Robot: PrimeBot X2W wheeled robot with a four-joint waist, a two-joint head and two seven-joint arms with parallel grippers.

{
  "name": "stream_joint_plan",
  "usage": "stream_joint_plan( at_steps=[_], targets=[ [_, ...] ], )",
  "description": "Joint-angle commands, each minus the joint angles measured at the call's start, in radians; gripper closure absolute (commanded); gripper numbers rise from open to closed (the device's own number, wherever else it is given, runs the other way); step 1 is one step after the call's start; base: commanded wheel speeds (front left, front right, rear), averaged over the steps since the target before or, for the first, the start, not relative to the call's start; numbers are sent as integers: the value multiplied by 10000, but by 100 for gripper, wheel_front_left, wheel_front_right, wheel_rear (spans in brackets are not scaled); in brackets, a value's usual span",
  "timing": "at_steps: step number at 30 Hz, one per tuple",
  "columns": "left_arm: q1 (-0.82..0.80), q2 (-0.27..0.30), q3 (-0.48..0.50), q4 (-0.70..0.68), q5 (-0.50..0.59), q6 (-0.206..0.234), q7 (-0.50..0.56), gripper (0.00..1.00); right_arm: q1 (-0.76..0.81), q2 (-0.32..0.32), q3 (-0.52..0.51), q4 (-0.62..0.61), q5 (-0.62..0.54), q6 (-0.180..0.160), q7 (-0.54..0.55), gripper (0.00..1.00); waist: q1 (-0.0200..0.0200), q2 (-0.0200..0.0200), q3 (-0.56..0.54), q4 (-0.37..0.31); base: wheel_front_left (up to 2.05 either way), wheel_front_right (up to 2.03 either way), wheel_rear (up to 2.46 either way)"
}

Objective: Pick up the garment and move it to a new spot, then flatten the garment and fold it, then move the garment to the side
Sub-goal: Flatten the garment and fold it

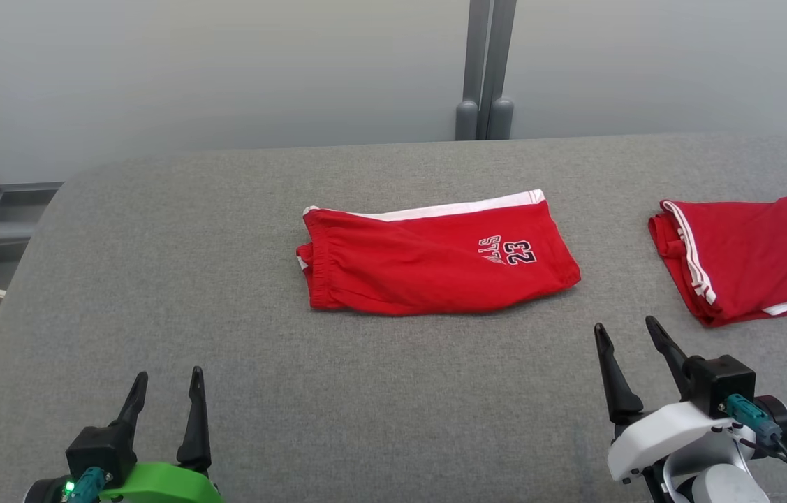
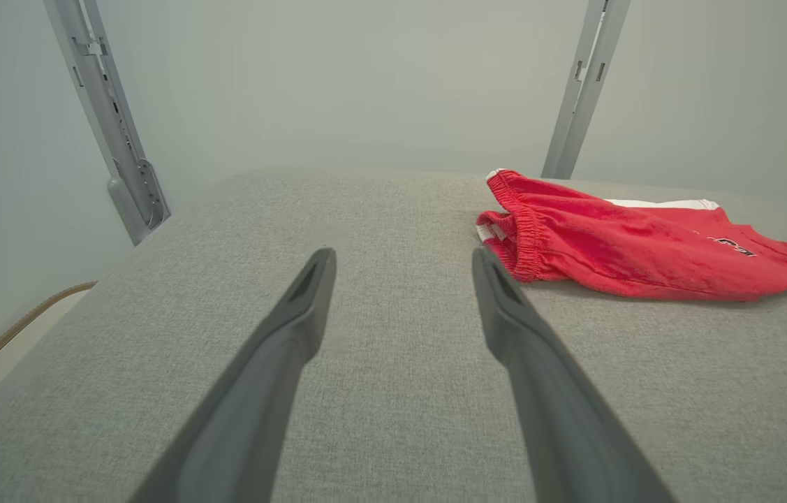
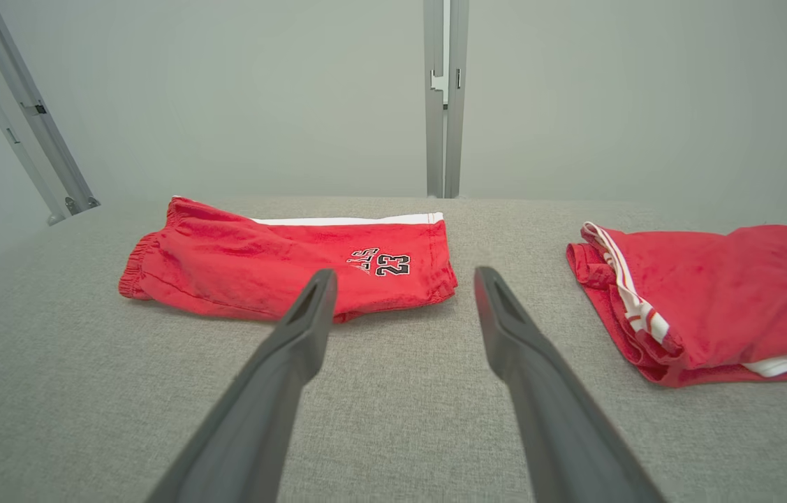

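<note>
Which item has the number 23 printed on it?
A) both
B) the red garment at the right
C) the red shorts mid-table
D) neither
C: the 23 is printed on the red shorts lying mid-table, while the red garment to the right shows white stripes and no visible number.

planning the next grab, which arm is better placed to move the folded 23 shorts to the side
Right, probably: the right pincer sits open nearer the shorts than the left pincer.

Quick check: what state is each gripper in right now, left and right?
Left gripper: open, holding nothing.
Right gripper: open, holding nothing.
</note>
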Motion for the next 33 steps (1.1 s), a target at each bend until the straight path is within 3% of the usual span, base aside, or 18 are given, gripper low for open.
stream_joint_plan(
  at_steps=[1,24,27,32,33],
  targets=[
    [136,84,45,22,-53,44,-55,0,96,-6,32,-55,2,-9,35,0,1,0,-27,-85,0,0,0],
    [36,159,-60,164,-208,81,-187,0,-62,0,140,-38,752,-9,236,0,1,0,190,-60,0,0,0],
    [-11,203,-49,131,-243,117,-140,0,-435,0,46,181,1264,-10,1118,0,1,0,271,-45,0,0,0],
    [-89,251,-112,-48,-198,157,-104,0,-1580,-9,-369,443,963,-10,3560,0,1,0,490,29,0,0,0],
    [-89,251,-112,-48,-198,157,-104,0,-1580,-9,-369,443,963,-10,3560,0,1,0,490,29,0,0,0]
  ],
)
